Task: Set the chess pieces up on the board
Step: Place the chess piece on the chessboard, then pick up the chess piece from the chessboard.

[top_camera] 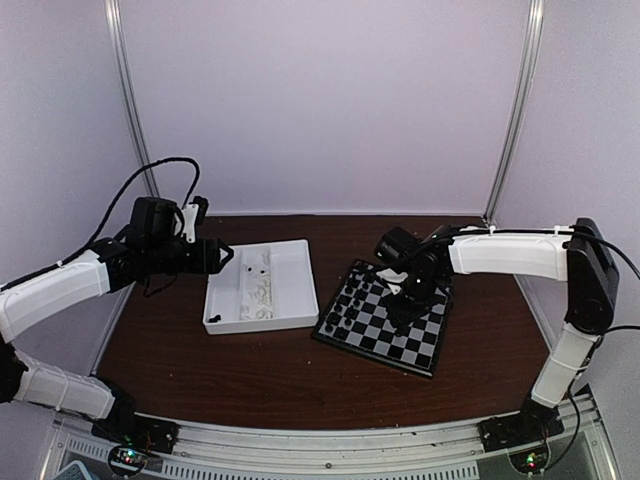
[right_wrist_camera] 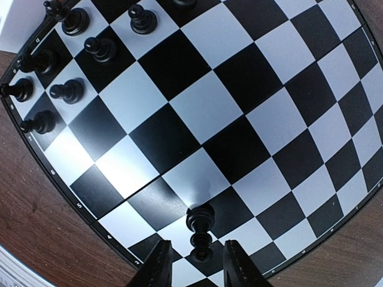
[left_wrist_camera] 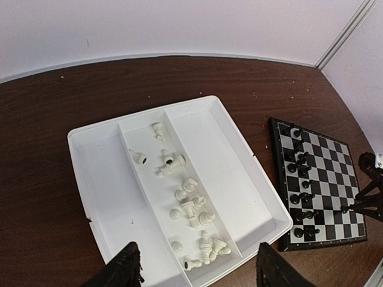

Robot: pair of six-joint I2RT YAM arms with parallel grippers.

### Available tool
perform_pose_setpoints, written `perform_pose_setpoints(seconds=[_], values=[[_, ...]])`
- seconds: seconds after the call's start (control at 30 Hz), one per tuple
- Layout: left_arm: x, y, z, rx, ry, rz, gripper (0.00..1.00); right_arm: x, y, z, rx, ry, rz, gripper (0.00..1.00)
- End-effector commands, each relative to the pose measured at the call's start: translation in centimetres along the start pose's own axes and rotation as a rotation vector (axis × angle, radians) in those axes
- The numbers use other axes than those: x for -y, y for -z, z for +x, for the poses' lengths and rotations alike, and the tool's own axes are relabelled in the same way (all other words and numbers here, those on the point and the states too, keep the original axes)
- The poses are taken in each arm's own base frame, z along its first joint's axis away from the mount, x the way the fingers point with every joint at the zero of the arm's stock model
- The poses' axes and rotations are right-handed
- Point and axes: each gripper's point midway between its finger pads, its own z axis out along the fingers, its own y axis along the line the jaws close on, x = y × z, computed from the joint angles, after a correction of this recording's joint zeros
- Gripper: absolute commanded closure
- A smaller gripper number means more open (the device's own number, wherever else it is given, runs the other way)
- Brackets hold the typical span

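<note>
Right gripper [right_wrist_camera: 198, 243], jaws apart, straddles a black chess piece [right_wrist_camera: 199, 218] on the board [right_wrist_camera: 179, 89]: likely light, rigid, slippery; pinch its waist. Left gripper [left_wrist_camera: 197, 248], spread, hovers over the tray [left_wrist_camera: 96, 179] at left.

The left gripper [left_wrist_camera: 197, 270] hangs high at the left, wide open. The right gripper [right_wrist_camera: 198, 263] points down, fingers a little apart.

Brown table [top_camera: 250, 375] bears tray [top_camera: 260, 322], board [top_camera: 396, 336]
</note>
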Motion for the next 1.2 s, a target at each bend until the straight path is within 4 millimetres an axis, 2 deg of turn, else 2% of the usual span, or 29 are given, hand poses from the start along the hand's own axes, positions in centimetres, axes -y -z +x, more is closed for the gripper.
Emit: perform_pose_setpoints(seconds=[0.0,0.37,0.6,0.67,0.73,0.9,1.17], values=[[0.0,0.1,-0.9,0.042,-0.006,-0.002,0.34,0.7,-0.9,0.3,-0.012,-0.009,0.036,0.7],[0.0,0.0,-0.8,0.039,-0.002,-0.002,0.33,0.9,-1.5,0.9,-0.04,-0.007,0.051,0.82],[0.0,0.0,-0.8,0.035,-0.003,-0.003,0.33,1.3,-1.4,0.8,-0.039,-0.004,0.074,0.82],[0.0,0.0,-0.8,0.036,-0.003,-0.002,0.33,1.2,-1.3,0.8,-0.038,-0.003,0.069,0.88],[-0.1,0.0,-0.7,0.033,-0.003,-0.003,0.33,1.1,-0.9,0.5,-0.029,0.0,0.065,0.89],[0.0,0.1,-0.9,0.038,-0.004,-0.001,0.33,0.6,0.8,-1.7,0.031,0.012,0.048,0.89],[-0.1,0.3,-1.0,0.035,-0.009,-0.008,0.33,-0.8,3.4,-6.9,0.175,0.044,0.008,0.89]])
